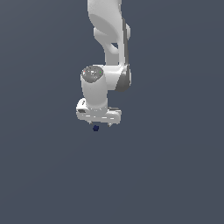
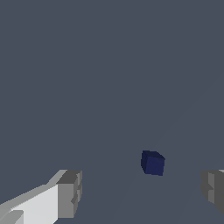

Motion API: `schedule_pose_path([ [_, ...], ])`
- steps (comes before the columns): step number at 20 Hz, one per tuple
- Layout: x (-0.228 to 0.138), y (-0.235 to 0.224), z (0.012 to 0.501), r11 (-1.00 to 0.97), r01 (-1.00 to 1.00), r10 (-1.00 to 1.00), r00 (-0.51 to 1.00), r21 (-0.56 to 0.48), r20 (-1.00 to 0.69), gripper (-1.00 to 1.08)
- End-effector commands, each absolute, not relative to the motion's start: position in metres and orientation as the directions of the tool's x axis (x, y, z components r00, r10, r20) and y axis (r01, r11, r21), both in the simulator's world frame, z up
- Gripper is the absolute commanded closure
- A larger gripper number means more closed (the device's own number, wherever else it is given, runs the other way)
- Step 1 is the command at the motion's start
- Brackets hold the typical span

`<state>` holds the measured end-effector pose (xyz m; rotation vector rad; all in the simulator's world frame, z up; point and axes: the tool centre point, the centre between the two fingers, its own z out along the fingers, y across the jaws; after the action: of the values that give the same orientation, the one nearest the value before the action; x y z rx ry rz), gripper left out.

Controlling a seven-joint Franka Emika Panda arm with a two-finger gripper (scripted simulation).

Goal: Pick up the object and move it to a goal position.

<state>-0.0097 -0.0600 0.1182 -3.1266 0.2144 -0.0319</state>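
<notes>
White arm point(image 1: 109, 52) pointing down over grey counter point(image 1: 175, 175). Pincer point(image 2: 140, 192) spread wide, holding nothing. Small navy block point(image 2: 152, 163) between two fingers point(image 2: 69, 193), nearer one, touching neither; in exterior view, block just beneath pincer. Counter edges not visible.

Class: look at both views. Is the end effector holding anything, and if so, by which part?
Nothing is held. The end effector is open, and the blue cube sits between its fingers, touching neither.

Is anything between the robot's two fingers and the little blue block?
No. In the wrist view the open gripper has only bare grey floor between its fingers and the blue block.
</notes>
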Motion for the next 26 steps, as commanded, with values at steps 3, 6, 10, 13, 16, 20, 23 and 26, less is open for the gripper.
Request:
schedule_pose_path([
  [3, -0.027, -0.08, 0.087, -0.978, -0.209, -0.209, 0.978, -0.005, 0.008, -0.92],
  [6, -0.036, -0.089, 0.074, -0.97, -0.241, -0.241, 0.97, -0.003, 0.004, -0.92],
  [10, -0.042, -0.095, 0.064, -0.964, -0.264, -0.264, 0.964, 0.0, 0.0, -0.92],
  [13, -0.042, -0.095, 0.064, -0.965, -0.264, -0.264, 0.965, 0.0, -0.001, -0.92],
  [16, -0.042, -0.095, 0.061, -0.965, -0.264, -0.264, 0.965, 0.0, -0.001, -0.92],
  [20, -0.043, -0.095, 0.048, -0.964, -0.265, -0.265, 0.964, 0.0, -0.001, -0.92],
  [23, -0.044, -0.096, 0.032, -0.964, -0.266, -0.266, 0.964, 0.0, 0.0, -0.92],
  [26, -0.044, -0.096, 0.02, -0.964, -0.267, -0.267, 0.964, 0.0, 0.0, -0.92],
])
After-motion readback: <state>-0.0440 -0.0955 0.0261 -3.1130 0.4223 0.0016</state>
